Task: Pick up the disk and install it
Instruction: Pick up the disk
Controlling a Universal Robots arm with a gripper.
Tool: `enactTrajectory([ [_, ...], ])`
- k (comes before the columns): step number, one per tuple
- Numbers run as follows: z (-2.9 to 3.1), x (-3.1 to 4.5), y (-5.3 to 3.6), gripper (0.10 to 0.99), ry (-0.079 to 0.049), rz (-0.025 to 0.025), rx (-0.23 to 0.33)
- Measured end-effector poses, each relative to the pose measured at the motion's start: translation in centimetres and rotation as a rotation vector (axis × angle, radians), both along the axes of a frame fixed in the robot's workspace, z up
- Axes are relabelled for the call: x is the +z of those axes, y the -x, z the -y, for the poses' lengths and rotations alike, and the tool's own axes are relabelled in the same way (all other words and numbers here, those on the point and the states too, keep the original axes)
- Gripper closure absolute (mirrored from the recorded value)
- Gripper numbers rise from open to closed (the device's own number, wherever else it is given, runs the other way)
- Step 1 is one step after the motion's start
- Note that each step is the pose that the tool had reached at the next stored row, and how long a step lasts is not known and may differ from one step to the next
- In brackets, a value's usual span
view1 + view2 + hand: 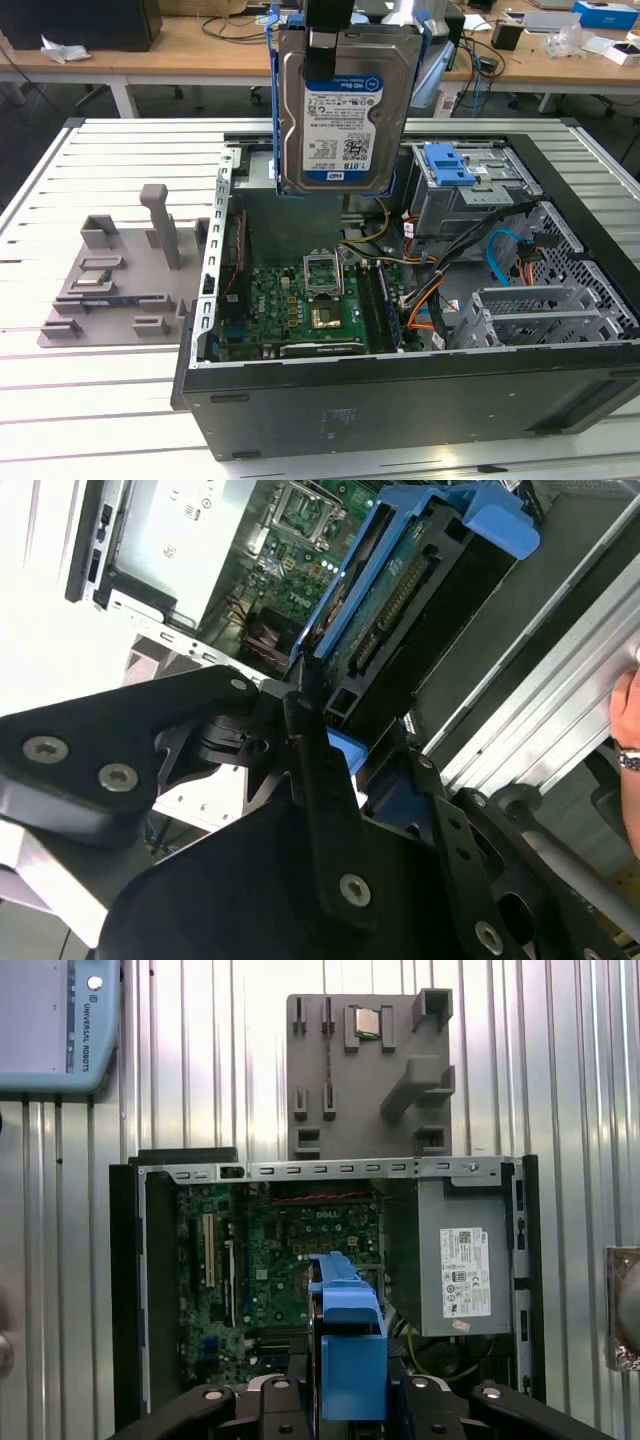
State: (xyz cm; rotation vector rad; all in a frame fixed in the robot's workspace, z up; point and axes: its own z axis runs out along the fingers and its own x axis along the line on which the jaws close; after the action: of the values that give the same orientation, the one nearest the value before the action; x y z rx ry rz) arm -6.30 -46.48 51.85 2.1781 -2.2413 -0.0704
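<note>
Gripper (pixel 327 40) jaws are clamped on the upper end of the disk (pixel 345 110). It hangs upright in the air with its label facing out, clear above the open computer case (pixel 400 400) on the desk (pixel 100 400). The one-end grip likely leaves the lower end free to enter the drive cage (pixel 455 190); the disk is not yet seated.
</note>
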Motion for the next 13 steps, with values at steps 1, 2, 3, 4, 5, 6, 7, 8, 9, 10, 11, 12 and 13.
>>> enactTrajectory([
  [1,0.30,0.00,0.00,0.722,0.000,0.0000,0.000],
  [2,0.50,0.00,0.00,0.722,0.000,0.0000,0.000],
  [3,0.70,-0.01,0.00,0.722,0.000,0.0000,0.000],
  [4,0.91,-0.01,0.00,0.722,0.000,0.0000,0.000],
  [5,1.24,-0.01,-0.01,0.722,0.000,0.0000,0.000],
  [6,1.39,-0.01,-0.01,0.722,0.000,0.0000,0.000],
  [7,1.55,-0.01,0.00,0.722,0.000,0.0000,0.000],
  [8,1.71,-0.01,0.00,0.722,0.000,0.0000,0.000],
  [9,1.85,-0.02,0.00,0.722,0.000,0.0001,0.000],
  [10,2.09,-0.02,-0.01,0.722,0.000,0.0000,0.000],
  [11,2.22,-0.02,0.00,0.722,0.000,0.0000,0.000],
  [12,2.40,-0.02,0.00,0.722,0.000,0.0001,0.000],
  [13,2.54,-0.02,-0.01,0.722,0.000,0.0000,0.000],
])
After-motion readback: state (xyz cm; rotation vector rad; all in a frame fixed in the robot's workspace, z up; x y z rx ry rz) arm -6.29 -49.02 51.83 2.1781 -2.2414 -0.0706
